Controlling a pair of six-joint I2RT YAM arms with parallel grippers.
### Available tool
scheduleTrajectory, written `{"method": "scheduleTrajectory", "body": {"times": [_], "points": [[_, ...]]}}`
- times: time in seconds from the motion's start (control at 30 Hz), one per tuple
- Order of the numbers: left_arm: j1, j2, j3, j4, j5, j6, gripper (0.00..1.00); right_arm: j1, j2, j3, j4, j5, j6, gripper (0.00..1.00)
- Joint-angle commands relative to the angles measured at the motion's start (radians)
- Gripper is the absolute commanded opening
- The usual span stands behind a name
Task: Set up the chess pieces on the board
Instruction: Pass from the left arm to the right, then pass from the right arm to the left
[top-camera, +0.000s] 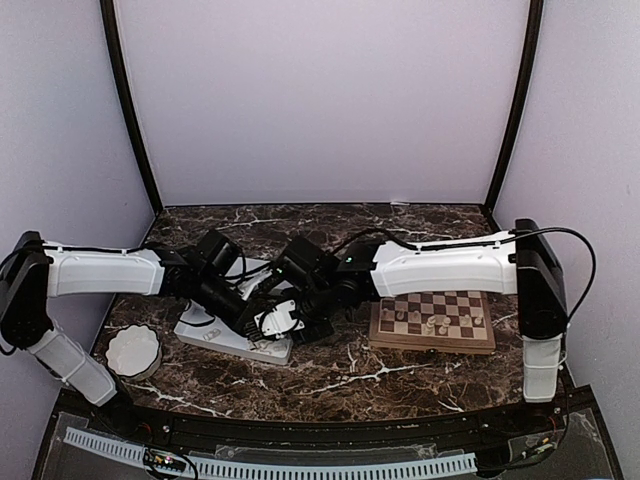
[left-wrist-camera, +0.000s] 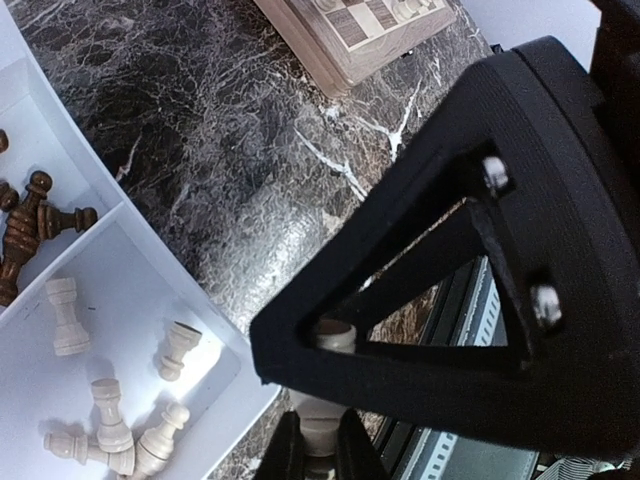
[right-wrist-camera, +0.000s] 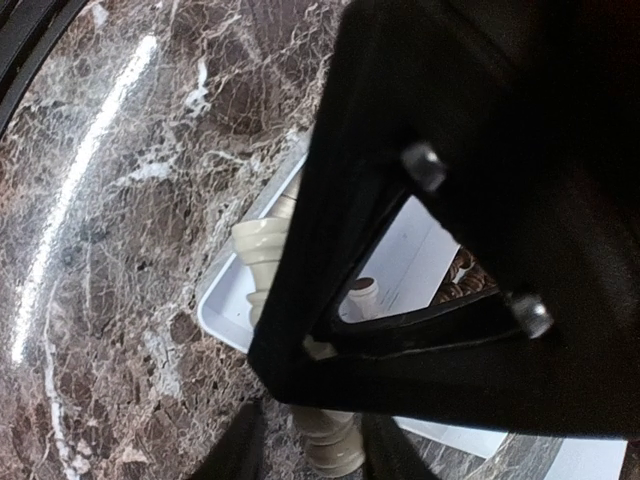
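Chess pieces (left-wrist-camera: 62, 315) loose in a white tray (left-wrist-camera: 130, 262) on marble tabletop (left-wrist-camera: 230, 150), dark and pale in separate compartments. Left tool (left-wrist-camera: 320, 460) pinching a pale piece (left-wrist-camera: 322, 415) by the tray's corner. Right tool (right-wrist-camera: 315, 450) straddling a cream chessman (right-wrist-camera: 332, 452), grip impossible to tell. Board (top-camera: 432, 346) at right, few pieces aboard.

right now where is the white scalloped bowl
In the top view the white scalloped bowl sits on the dark marble table at its near left, just left of the white rectangular tray.
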Motion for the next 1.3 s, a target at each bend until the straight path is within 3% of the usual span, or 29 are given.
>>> {"method": "scheduleTrajectory", "body": {"times": [0.0,0.1,0.3,0.6,0.73,1.0,1.27], "points": [[0.014,0.003,0.025,-0.024,0.002,0.029,0.07,0.007,0.041,0.024,0.079,0.082,0.025,0.24],[0.024,0.011,0.017,-0.028,-0.034,0.035,0.19,0.000,0.072,0.041,0.107,0.136,0.054,0.11],[0.051,0.028,-0.010,-0.014,-0.059,0.041,0.27,-0.038,0.104,0.076,0.106,0.127,0.126,0.02],[0.073,-0.009,-0.009,0.020,-0.117,0.005,0.30,-0.068,0.079,0.038,0.107,0.076,0.189,0.01],[0.080,-0.119,-0.047,0.138,-0.137,-0.109,0.35,-0.104,0.055,0.035,0.128,0.014,0.299,0.01],[0.080,-0.280,-0.201,0.561,-0.116,-0.395,0.41,-0.172,-0.017,-0.012,0.192,-0.142,0.507,0.01],[0.080,-0.281,-0.204,0.588,-0.205,-0.498,0.43,-0.204,-0.052,-0.020,0.215,-0.218,0.595,0.01]]}}
